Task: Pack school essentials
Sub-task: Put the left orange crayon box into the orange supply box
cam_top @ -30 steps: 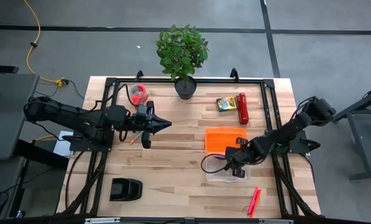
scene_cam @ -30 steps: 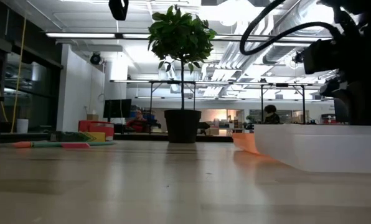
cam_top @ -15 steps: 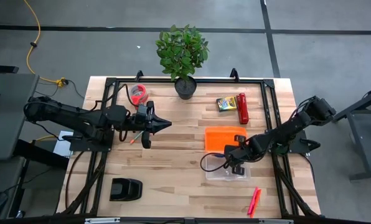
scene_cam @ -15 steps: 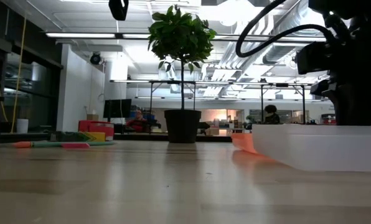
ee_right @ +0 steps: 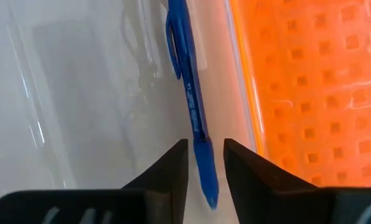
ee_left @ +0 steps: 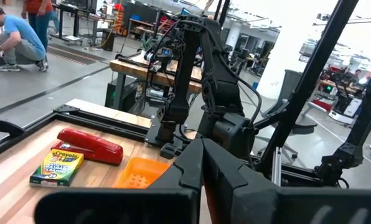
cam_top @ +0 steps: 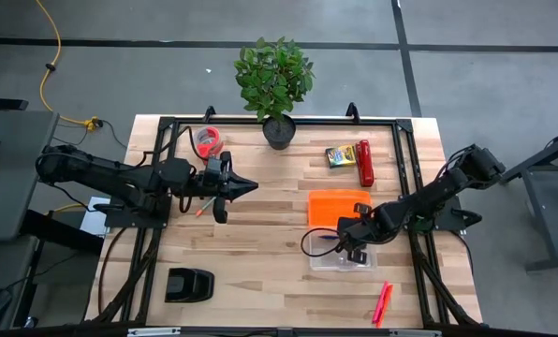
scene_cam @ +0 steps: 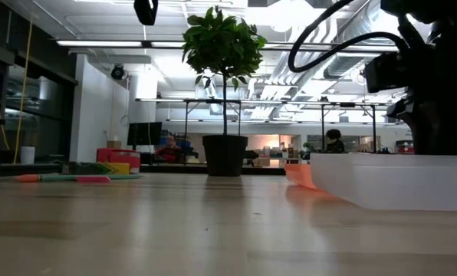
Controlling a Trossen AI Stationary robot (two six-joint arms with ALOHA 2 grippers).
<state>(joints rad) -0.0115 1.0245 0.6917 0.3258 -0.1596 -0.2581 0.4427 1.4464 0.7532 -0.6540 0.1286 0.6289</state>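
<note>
A thin blue pen point(ee_right: 195, 118) lies flat in the clear plastic box point(cam_top: 340, 257), along the wall beside the orange lid point(cam_top: 340, 208). My right gripper point(ee_right: 204, 163) points steeply down into the box, open. Its fingertips stand on either side of the pen's tip end, with a narrow gap on each side. My left gripper point(cam_top: 251, 186) hangs shut and level over the table's left half, holding nothing. A crayon box point(cam_top: 340, 155) lies at the far right, pink markers point(cam_top: 383, 301) at the near right, and an orange marker point(cam_top: 202, 208) under the left arm.
A potted plant point(cam_top: 275, 89) stands at the far middle, with a red tape roll point(cam_top: 209, 142) to its left. A red stapler point(cam_top: 364, 163) lies beside the crayon box, and a black object point(cam_top: 189, 285) sits near the front left. A black frame rail point(cam_top: 405, 168) runs along the table's sides.
</note>
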